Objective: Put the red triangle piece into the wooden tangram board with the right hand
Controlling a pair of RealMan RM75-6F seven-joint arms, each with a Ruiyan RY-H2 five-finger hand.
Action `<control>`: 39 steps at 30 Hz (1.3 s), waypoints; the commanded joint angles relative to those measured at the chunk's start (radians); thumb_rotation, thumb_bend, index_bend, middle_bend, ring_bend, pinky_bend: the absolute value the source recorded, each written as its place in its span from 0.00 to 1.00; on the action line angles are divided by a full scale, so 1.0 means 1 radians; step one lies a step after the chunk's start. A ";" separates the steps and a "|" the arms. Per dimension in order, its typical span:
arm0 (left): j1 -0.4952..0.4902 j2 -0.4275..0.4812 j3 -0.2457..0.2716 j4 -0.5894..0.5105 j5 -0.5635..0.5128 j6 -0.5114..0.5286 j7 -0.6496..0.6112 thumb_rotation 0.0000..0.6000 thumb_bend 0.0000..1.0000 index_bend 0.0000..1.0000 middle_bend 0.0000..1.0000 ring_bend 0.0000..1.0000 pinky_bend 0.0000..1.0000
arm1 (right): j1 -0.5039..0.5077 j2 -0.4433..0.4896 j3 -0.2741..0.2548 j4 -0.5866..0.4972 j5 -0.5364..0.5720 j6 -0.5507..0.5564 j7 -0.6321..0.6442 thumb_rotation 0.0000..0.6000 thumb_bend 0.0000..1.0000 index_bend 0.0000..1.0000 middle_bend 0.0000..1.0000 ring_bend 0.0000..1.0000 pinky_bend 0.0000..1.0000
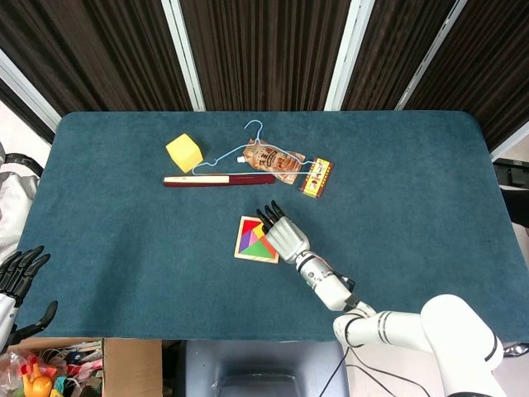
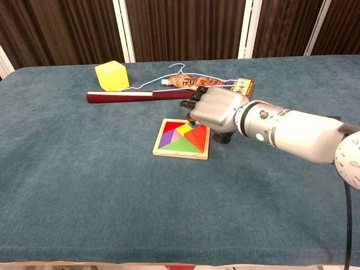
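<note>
The wooden tangram board [image 2: 180, 154] lies flat on the blue table, filled with coloured pieces. A red triangle piece [image 2: 197, 136] sits in its right part, level with the others. My right hand [image 2: 216, 109] hovers palm-down over the board's far right corner; its dark fingertips [image 2: 191, 103] reach over that corner, and nothing shows in its grasp. From the head view, the right hand [image 1: 285, 234] covers the board's [image 1: 240, 256] right edge. My left hand [image 1: 18, 277] hangs off the table's front left with fingers spread, holding nothing.
Behind the board lie a dark red stick [image 2: 138, 95], a yellow cube [image 2: 111, 75], a blue wire hanger [image 2: 169, 77], a brown pouch [image 2: 188, 82] and a small orange box [image 2: 243, 85]. A cardboard box of toys [image 1: 50, 372] stands below the front left edge.
</note>
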 commanded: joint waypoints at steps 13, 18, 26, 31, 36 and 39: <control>-0.002 0.000 -0.001 0.001 -0.002 -0.002 -0.002 1.00 0.44 0.00 0.00 0.00 0.02 | -0.005 0.007 -0.003 0.001 -0.004 -0.003 0.015 1.00 0.53 0.37 0.00 0.00 0.00; -0.002 0.001 -0.001 0.000 -0.003 -0.003 -0.001 1.00 0.44 0.00 0.00 0.00 0.02 | -0.006 0.002 -0.008 0.013 0.003 -0.016 0.015 1.00 0.53 0.37 0.00 0.00 0.00; -0.001 0.000 -0.001 0.002 -0.002 -0.001 -0.004 1.00 0.44 0.00 0.00 0.00 0.02 | -0.004 -0.007 -0.007 0.027 0.005 -0.021 0.017 1.00 0.53 0.37 0.00 0.00 0.00; 0.003 0.000 0.003 0.000 0.003 0.006 -0.002 1.00 0.44 0.00 0.00 0.00 0.02 | -0.002 -0.014 -0.002 0.034 0.009 -0.016 0.013 1.00 0.53 0.36 0.00 0.00 0.00; 0.000 0.000 -0.001 0.003 -0.002 0.002 -0.008 1.00 0.44 0.00 0.00 0.00 0.02 | 0.003 -0.019 0.006 0.040 0.011 -0.020 0.017 1.00 0.53 0.35 0.00 0.00 0.00; -0.001 -0.001 -0.001 0.005 -0.003 0.001 -0.008 1.00 0.44 0.00 0.00 0.00 0.02 | 0.004 -0.021 0.007 0.041 0.004 -0.025 0.028 1.00 0.53 0.34 0.00 0.00 0.00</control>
